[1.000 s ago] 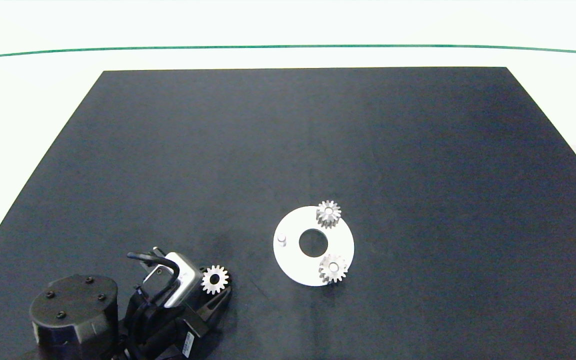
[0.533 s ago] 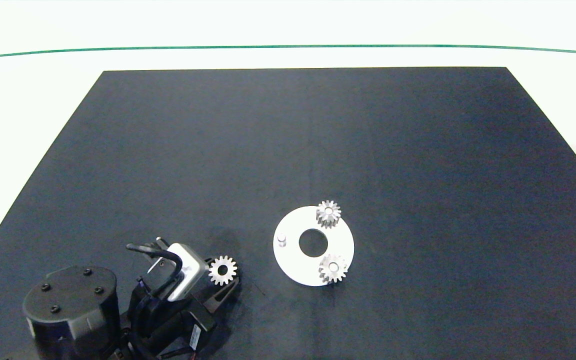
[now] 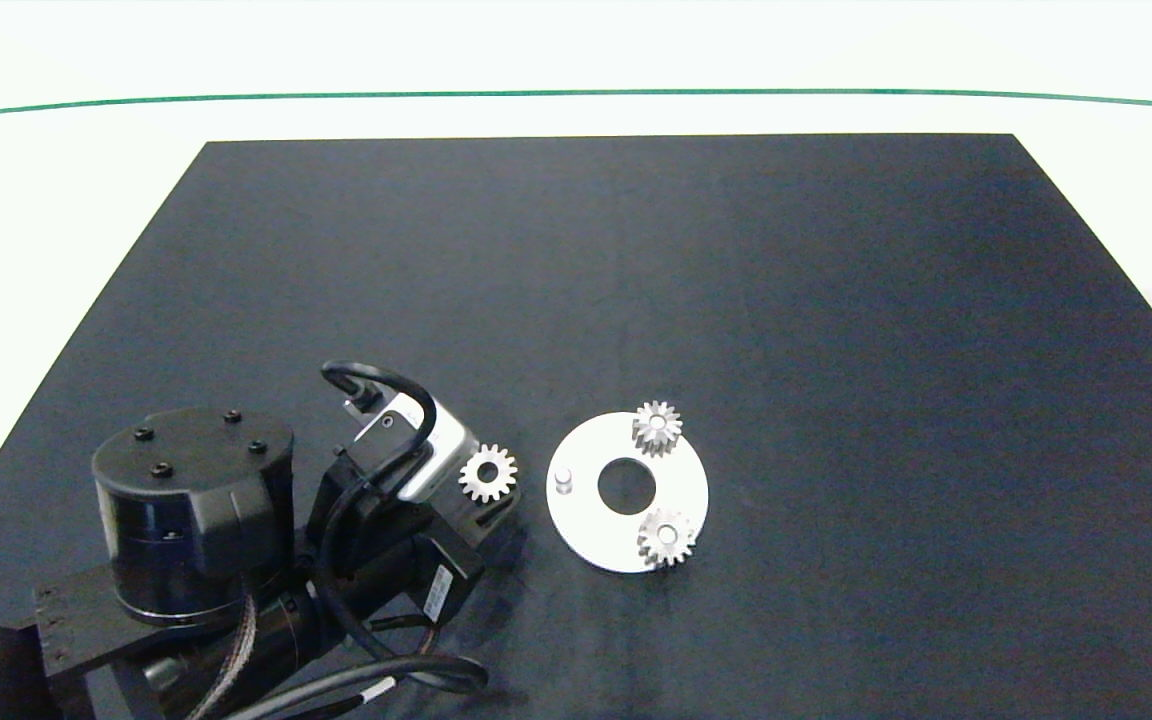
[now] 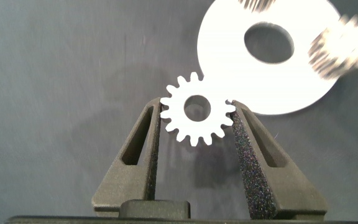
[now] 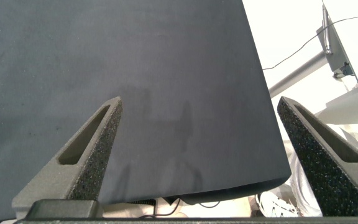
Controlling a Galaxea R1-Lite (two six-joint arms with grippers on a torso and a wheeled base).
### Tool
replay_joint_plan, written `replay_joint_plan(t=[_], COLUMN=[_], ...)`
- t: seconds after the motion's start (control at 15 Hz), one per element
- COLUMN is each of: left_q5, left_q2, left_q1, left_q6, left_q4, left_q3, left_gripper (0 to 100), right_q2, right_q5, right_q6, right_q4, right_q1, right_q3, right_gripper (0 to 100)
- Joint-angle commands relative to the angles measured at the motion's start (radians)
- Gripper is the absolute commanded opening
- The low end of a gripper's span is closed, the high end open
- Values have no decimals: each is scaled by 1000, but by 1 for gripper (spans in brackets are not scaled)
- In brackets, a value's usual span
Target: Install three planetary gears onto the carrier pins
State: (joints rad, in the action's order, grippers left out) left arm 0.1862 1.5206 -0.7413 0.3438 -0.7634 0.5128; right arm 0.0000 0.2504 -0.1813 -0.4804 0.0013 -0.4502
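Left jaws (image 4: 197, 112): clenched on the third planetary gear (image 4: 197, 109), one foam pad on each side of its toothed rim; gear held flat, centre hole facing up.
Held gear, head view (image 3: 488, 473): clear of the bench surface, just beside the white carrier disc (image 3: 591, 525) on the side of the bare pin, not over the disc.
Left arm (image 3: 196, 500): enters from the lower left of the head view, wrist pointing toward the disc.
Bare carrier pin (image 3: 563, 481): stands upright near the disc edge closest to the held gear; nothing on it.
Seated gear, far side (image 3: 657, 427): sits on a pin at the disc rim farthest from the robot, teeth overhanging the edge slightly.
Seated gear, near side (image 3: 667, 537): sits on a pin at the near-right rim of the disc; pin top shows in its centre hole.
Disc: lies flat on the black mat (image 3: 836, 300), large centre hole open.
Right jaws (image 5: 210, 155): released, spread wide, nothing between them; they hang above the mat's edge, out of the head view.
Bench (image 3: 56, 200): white, carrying the black mat.
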Motion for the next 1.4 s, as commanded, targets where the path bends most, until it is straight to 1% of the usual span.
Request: replay_joint_plan(t=[0.07,0.2,0.4,0.53,0.73,0.8,1.07,1.4], left_q5=[16,16,29,29,29,29,29,29], left_q2=[-34,-23,18,42,90,104,133,147], left_q1=[-46,-64,-66,-66,-67,-67,-84,-84], left_q6=[1,0,0,0,0,0,-3,-3], left_q4=[9,9,4,-5,-51,-59,-62,-74], left_q3=[32,30,33,33,36,50,81,89], left_gripper=[4,4,4,4,4,4,4,4], right_q2=[2,2,2,2,2,2,2,2], right_q5=[1,1,3,3,3,3,3,3], right_q6=[-1,-1,-1,-1,-1,-1,-1,-1], right_q4=[-3,-3,-3,-3,-3,-3,-3,-3], right_q1=[0,0,0,0,0,0,0,0], right_q3=[1,1,-2,-4,-2,-1,1,1], right_gripper=[100,100,100,100,100,100,100,100])
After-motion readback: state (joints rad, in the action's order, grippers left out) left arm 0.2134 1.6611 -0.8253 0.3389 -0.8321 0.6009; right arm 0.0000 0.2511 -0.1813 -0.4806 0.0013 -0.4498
